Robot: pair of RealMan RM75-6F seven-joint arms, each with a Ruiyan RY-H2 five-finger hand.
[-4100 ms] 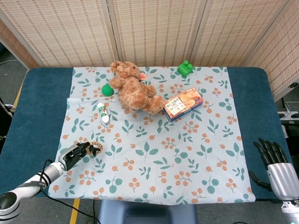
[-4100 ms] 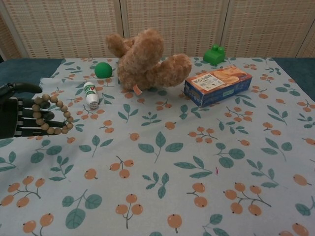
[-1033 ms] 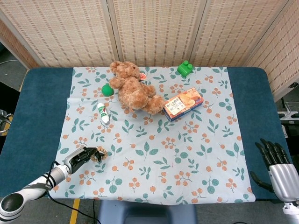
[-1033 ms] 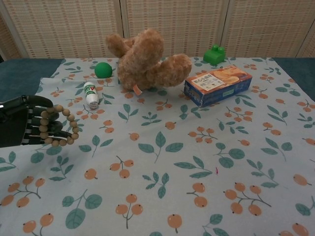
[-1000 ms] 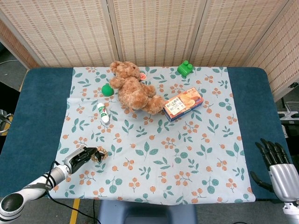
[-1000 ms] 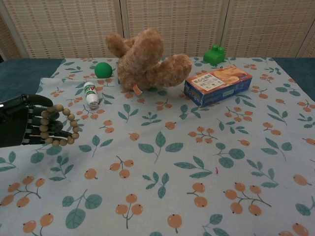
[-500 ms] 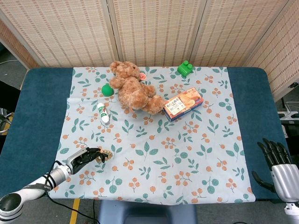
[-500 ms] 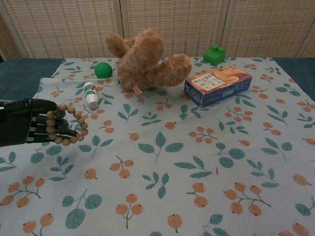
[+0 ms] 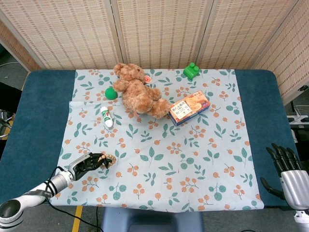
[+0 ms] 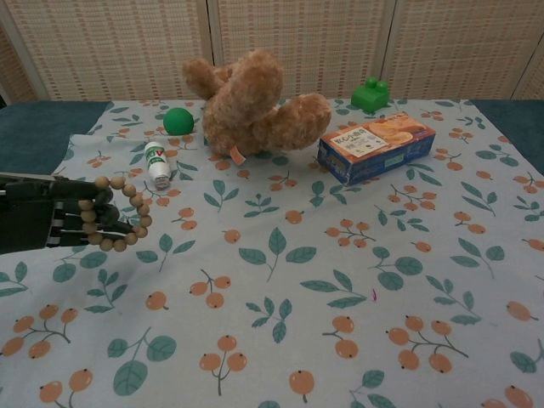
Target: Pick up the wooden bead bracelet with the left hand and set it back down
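The wooden bead bracelet [image 10: 126,216] hangs as a loop around the fingertips of my black left hand [image 10: 51,214] at the left edge of the chest view. The thumb lies straight along the top and the fingers still reach through the loop. In the head view the left hand [image 9: 82,165] is low over the floral cloth near its front left corner, with the bracelet [image 9: 107,160] at its tip. The beads do not touch the cloth. My right hand [image 9: 286,175] stays off the cloth at the front right, fingers spread, holding nothing.
A small white bottle [image 10: 157,164], a green ball [image 10: 178,119], a brown teddy bear [image 10: 251,98], an orange biscuit box [image 10: 375,146] and a green toy brick [image 10: 370,93] lie further back. The floral cloth [image 9: 159,145] covers the blue table [image 9: 41,116].
The left hand has shifted slightly rightward with the bracelet. Its thumb has straightened out and the fingers grip the beads less tightly than a second ago. The right hand has not moved.
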